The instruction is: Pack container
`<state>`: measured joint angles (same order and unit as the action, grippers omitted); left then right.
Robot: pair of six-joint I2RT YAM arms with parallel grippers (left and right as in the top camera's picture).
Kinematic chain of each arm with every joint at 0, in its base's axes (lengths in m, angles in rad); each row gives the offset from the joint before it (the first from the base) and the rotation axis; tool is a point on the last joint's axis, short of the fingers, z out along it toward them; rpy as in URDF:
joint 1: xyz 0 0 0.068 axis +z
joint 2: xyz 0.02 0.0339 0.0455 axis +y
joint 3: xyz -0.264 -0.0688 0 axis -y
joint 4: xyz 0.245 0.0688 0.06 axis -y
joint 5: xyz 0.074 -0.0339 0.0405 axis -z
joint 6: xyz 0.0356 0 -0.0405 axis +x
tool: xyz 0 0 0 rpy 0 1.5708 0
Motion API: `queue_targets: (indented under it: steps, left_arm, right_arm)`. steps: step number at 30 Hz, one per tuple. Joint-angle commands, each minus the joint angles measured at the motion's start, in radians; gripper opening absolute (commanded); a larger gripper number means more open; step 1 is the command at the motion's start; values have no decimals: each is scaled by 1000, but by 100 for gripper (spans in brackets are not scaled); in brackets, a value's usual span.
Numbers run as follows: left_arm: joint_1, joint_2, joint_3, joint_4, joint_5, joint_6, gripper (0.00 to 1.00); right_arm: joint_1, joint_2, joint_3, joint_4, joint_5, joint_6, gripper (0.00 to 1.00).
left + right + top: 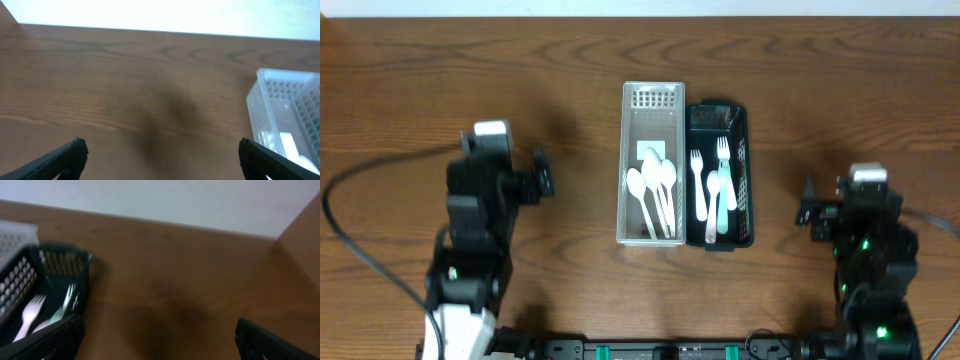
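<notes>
A white perforated container (630, 130) holds several white spoons (653, 187) at the table's middle. Right beside it a black perforated container (742, 130) holds several forks (712, 185), white and pale blue. My left gripper (159, 155) is open and empty over bare wood, left of the white container (280, 107). My right gripper (160, 340) is open and empty over bare wood, right of the black container (55, 262), whose forks (35, 311) show in its view.
The wooden table (440, 70) spans the whole view. A black cable (360, 180) loops at the left side. The arm bases stand at the near edge.
</notes>
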<state>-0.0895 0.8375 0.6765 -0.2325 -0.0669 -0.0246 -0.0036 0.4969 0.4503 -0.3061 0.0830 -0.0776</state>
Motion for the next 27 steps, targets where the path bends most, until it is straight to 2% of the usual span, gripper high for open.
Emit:
queue_targets:
  steps: [1,5,14,27]
  left_arm:
    - [-15,-116,-105,56,-31,13,98]
    - [-14,-194,-154,61,-42,13,98]
    - [-14,-185,-154,54,-42,13,98]
    - [-14,-145,-154,51,-42,13,98]
  right_arm:
    - [-3,-114,-69,-2,6,66,99]
    - [-3,-147,-94,-3,6,66,99]
    - [-3,-143,-94,-40,-16,66,99]
    - [-3,-143,-94,-357,-16,66,99]
